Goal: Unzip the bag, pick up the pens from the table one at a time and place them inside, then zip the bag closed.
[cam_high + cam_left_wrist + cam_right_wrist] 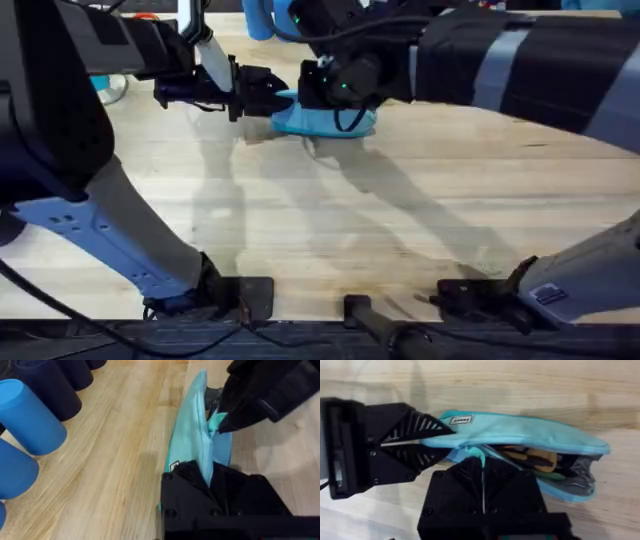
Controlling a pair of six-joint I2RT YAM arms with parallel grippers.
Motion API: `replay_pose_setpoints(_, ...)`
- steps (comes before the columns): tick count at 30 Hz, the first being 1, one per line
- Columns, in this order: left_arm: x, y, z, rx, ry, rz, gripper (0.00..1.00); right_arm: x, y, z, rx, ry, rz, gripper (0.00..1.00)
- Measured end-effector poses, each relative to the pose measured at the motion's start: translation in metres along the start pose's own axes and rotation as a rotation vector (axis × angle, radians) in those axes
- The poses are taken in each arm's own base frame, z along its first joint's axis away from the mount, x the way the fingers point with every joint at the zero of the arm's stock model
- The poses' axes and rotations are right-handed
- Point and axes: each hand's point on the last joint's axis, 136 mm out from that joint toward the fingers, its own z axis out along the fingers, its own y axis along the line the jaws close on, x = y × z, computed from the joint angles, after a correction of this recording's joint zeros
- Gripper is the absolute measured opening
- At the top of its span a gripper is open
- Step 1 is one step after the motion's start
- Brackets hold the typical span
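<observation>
Left claw [427, 442] pinches the bag's [530, 435] end, bag lying crosswise.

The bag [325, 120] lies on the table [400, 200] toward its far side, near the middle, with the left gripper [268, 97] at its left end and the right gripper [318, 92] just beside that, over the bag's top edge — the two grippers meet at the same end. Inside the bag, through its gaping mouth, the pens [532, 457] lie lengthwise. Behind the bag, well apart from it, a cluster of cylinders [30, 417] stands on the table — some lie farther back than others.
</observation>
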Motion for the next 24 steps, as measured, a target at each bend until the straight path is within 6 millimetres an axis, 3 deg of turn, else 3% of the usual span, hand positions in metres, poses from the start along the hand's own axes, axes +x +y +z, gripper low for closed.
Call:
replay_pose_setpoints(21,-0.001,0.0,0.002,0.004,-0.001,0.009,0.044,-0.015,-0.032,0.001,0.026,0.028,0.068,0.033)
replay_pose_setpoints(24,-0.001,0.0,0.002,0.004,-0.001,0.009,0.044,-0.023,-0.046,-0.006,0.07,0.001,0.08,0.033)
